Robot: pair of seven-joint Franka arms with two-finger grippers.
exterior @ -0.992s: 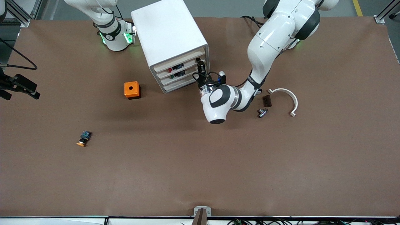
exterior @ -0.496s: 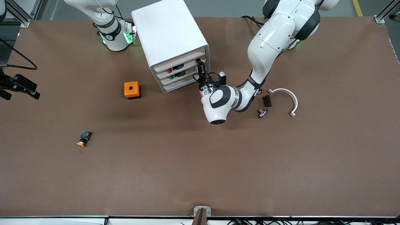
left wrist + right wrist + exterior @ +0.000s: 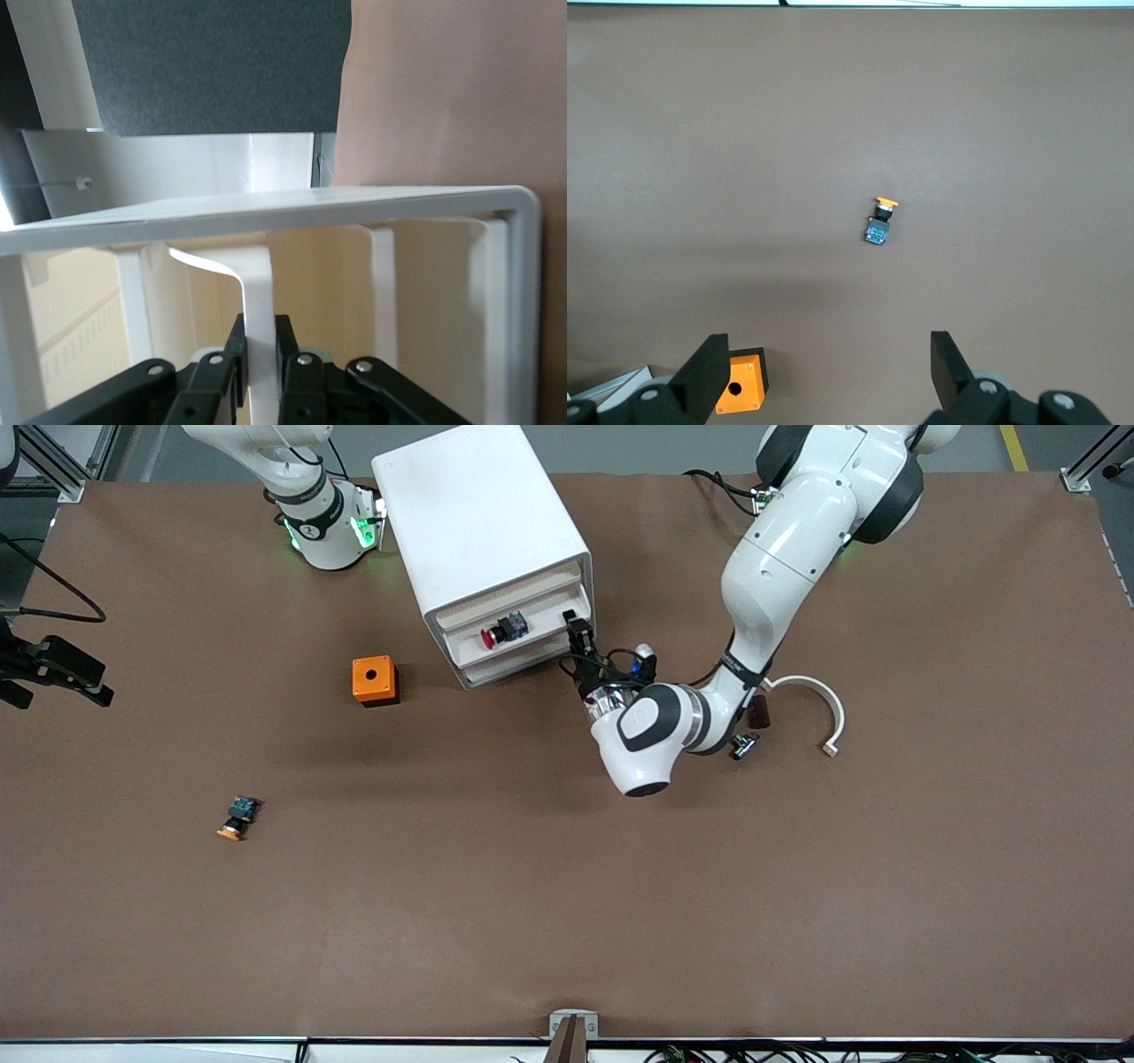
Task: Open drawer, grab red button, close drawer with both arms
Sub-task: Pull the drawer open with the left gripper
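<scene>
Well, nearest the front camera, the brown-covered desk (image 3: 567,886) lies bare, with cables along its edge at six o'clock. Toward eight o'clock sits an orange-capped button (image 3: 237,818); higher, at ten o'clock, an orange cube (image 3: 374,680). The right claw (image 3: 828,356) hangs released, fingers spread wide, over the desk at the right arm's end; that arm waits. Toward three o'clock lie a small metal part (image 3: 744,745), a dark block (image 3: 757,710) and a white curved piece (image 3: 819,698). The left claw (image 3: 578,627) is clenched on the front tab of the drawer (image 3: 523,642), second from the top of the white cabinet (image 3: 478,522), which stands pulled out. The button (image 3: 501,631), red cap showing, lies in that drawer. At twelve o'clock grey floor and aluminium frame posts border the desk.
</scene>
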